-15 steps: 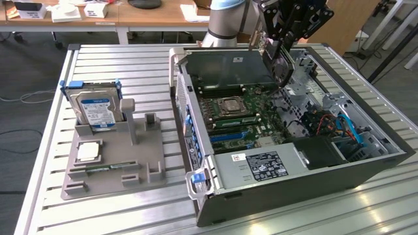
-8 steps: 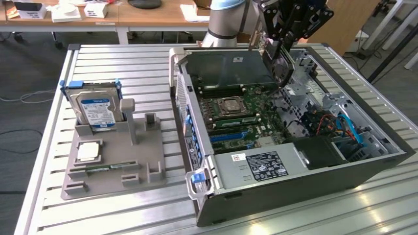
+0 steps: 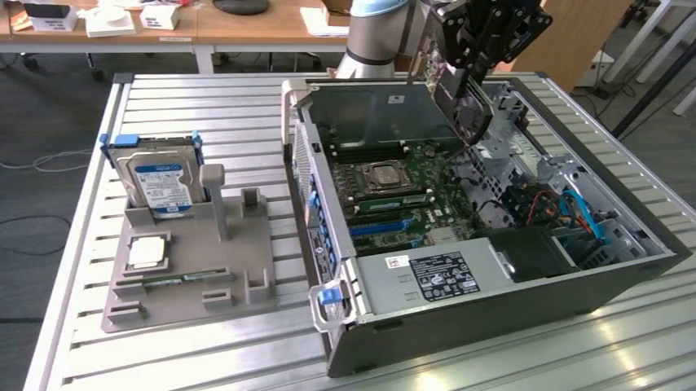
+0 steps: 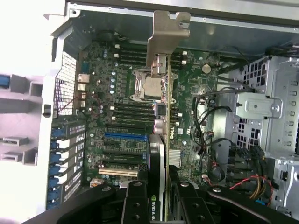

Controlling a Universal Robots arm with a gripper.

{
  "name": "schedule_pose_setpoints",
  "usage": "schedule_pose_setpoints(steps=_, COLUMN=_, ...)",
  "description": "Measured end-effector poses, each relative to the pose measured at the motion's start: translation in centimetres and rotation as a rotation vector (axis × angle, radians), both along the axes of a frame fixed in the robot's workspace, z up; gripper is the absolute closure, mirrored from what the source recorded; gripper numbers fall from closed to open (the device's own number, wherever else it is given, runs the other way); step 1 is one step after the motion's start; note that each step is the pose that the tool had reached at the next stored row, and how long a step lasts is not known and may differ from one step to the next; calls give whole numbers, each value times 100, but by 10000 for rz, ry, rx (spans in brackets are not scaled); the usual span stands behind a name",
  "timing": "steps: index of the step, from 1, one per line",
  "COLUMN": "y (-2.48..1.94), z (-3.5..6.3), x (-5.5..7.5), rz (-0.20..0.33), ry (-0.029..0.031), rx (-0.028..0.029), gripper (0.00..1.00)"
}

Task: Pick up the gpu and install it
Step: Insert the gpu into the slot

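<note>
The gpu [image 3: 470, 102], a thin black card, hangs on edge above the open computer case [image 3: 478, 318], over its far end. My gripper [image 3: 486, 32] is shut on the gpu's upper part. In the wrist view the gpu [image 4: 161, 135] runs edge-on away from my gripper [image 4: 161, 207], with its silvery bracket [image 4: 166, 37] at the far end. The black fingers [image 4: 135, 203] clamp it on both sides. Below it lies the green motherboard [image 4: 124, 114] with a processor socket [image 4: 148, 86] and a blue expansion slot [image 4: 124, 136]. The card is well clear of the board.
A grey parts holder [image 3: 191, 269] stands at the exterior view's left, with a silver hard drive [image 3: 161, 183], a processor chip [image 3: 147, 251] and a memory stick [image 3: 179, 278]. Inside the case sit a power supply [image 3: 435, 277], cables [image 3: 544, 204] and a metal drive cage [image 4: 261, 107].
</note>
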State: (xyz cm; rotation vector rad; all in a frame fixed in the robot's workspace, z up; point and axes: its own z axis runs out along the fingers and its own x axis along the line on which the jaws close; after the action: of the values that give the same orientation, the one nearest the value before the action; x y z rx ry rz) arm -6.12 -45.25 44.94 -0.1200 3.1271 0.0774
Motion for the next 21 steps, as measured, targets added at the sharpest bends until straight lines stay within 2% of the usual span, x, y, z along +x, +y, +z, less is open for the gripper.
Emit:
schedule_pose_setpoints(steps=8, y=0, z=-1, x=0, rz=1164, ry=-21, rx=0, gripper=73)
schedule_pose_setpoints(steps=21, y=0, z=-4, x=0, rz=3526, ry=-50, rx=2, gripper=73)
